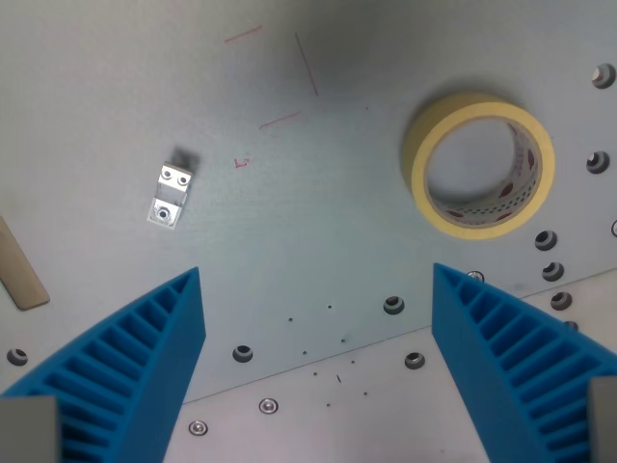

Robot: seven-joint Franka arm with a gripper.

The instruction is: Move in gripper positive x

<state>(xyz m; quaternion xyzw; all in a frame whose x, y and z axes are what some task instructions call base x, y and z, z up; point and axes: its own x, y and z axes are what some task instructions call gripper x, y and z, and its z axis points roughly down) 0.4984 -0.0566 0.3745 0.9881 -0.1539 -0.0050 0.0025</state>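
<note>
My gripper (316, 285) is open and empty, hovering above a grey metal table (318, 222). Its two blue ribbed fingers (145, 357) rise from the bottom corners of the wrist view, wide apart, with nothing between them. A roll of yellow masking tape (478, 164) lies flat on the table at the wrist view's upper right, beyond the right finger. A small metal bracket (171, 195) with screw holes lies at the wrist view's left, beyond the left finger.
A beige flat strip (21, 270) lies at the wrist view's left edge. Bolt holes and screws (393, 305) dot the plate along the bottom and right side. Faint red pen marks (307, 64) are drawn on the table at the top.
</note>
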